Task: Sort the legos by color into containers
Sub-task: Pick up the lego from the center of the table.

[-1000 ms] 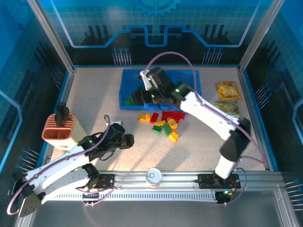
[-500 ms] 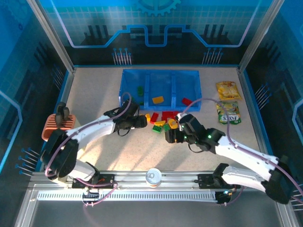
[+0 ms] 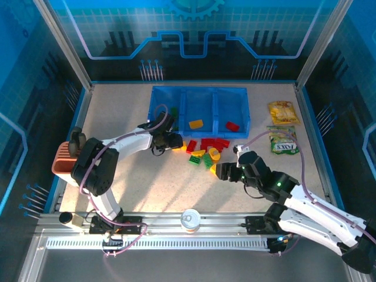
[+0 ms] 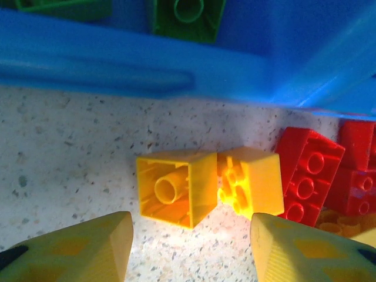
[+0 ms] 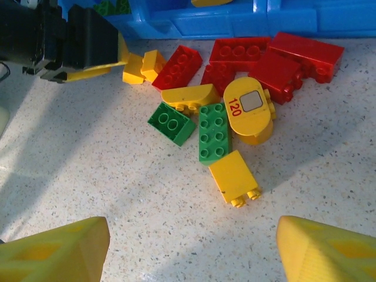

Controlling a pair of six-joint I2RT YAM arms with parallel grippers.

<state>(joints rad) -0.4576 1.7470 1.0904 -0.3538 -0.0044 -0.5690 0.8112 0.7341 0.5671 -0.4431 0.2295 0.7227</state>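
**A:** Where's the right gripper (image 3: 220, 170)?
**B:** Nearest us, jaws wide apart and empty, just short of the loose legos (image 3: 202, 151) on the table (image 3: 117, 111).
**A:** And the left gripper (image 4: 191, 235)?
**B:** It's spread and empty, at the pile's left end, facing two yellow bricks (image 4: 205, 187) beside the tray (image 3: 200, 89).
**A:** What's in the tray?
**B:** Green pieces (image 3: 174, 111) in the left compartment, a yellow piece (image 3: 195, 124) in the middle one, a red piece (image 3: 232, 126) in the right.

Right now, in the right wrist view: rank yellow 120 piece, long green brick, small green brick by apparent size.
1. yellow 120 piece
2. long green brick, clearly smaller
3. small green brick
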